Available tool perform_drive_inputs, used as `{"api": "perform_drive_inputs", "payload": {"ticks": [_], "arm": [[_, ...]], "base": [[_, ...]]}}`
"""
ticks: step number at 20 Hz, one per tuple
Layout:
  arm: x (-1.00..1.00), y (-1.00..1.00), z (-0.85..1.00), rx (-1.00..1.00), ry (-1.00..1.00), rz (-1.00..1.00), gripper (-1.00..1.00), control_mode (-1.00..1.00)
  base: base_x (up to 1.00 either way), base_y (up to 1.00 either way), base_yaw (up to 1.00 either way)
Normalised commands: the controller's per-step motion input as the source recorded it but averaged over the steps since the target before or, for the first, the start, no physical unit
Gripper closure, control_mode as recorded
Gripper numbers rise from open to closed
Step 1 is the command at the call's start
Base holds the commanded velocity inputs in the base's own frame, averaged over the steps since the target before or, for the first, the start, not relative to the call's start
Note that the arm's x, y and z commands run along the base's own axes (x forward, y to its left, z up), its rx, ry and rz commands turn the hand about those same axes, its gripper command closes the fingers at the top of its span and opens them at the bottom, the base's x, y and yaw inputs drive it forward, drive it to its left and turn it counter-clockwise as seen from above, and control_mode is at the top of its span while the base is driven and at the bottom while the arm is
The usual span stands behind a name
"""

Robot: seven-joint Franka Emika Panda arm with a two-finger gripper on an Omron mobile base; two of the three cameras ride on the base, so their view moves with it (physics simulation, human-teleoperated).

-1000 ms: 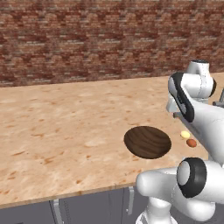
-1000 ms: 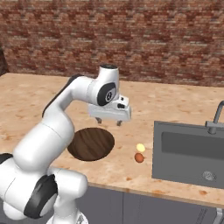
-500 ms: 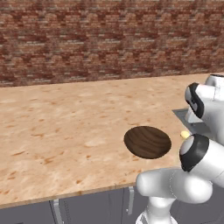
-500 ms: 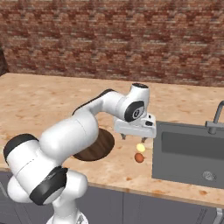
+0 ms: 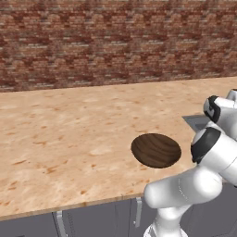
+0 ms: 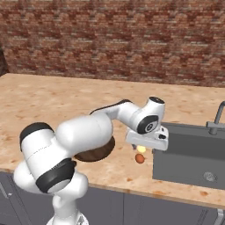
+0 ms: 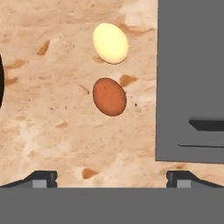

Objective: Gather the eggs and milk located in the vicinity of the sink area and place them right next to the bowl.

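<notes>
With jaws spread wide and empty, the gripper (image 7: 111,177) hovers over the orange-brown egg (image 7: 109,96) beside the sink (image 7: 190,78), so the step in hand looks like egg pickup, calling for descent and closing.

The white arm rises from its base at the counter's edge, folds at a bulky dark-jointed elbow and stretches low and forward toward the right side of the worktop. Its wrist is bent so the hand points straight down at the surface. The gripper (image 6: 146,148) hangs a little above the counter, touching nothing. Its fingers (image 7: 43,178) are spread wide apart, nearly as far as they go, with nothing between them; from the hand's own camera the two dark tips sit at opposite sides of the lower edge. From the left side, the upper arm and a dark joint block the hand itself.
</notes>
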Motion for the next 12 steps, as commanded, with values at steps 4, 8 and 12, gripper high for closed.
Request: {"api": "perform_drive_inputs", "payload": {"ticks": [4, 8, 12], "arm": [[0.16, 0.0, -0.08, 0.0, 0.0, 0.12, -1.0, -1.0], [0.17, 0.04, -0.17, 0.0, 0.0, 0.22, -1.0, -1.0], [0.15, 0.12, -0.3, 0.0, 0.0, 0.27, -1.0, -1.0]], "base": [[0.0, 0.0, 0.0], [0.0, 0.0, 0.0], [0.0, 0.0, 0.0]]}}
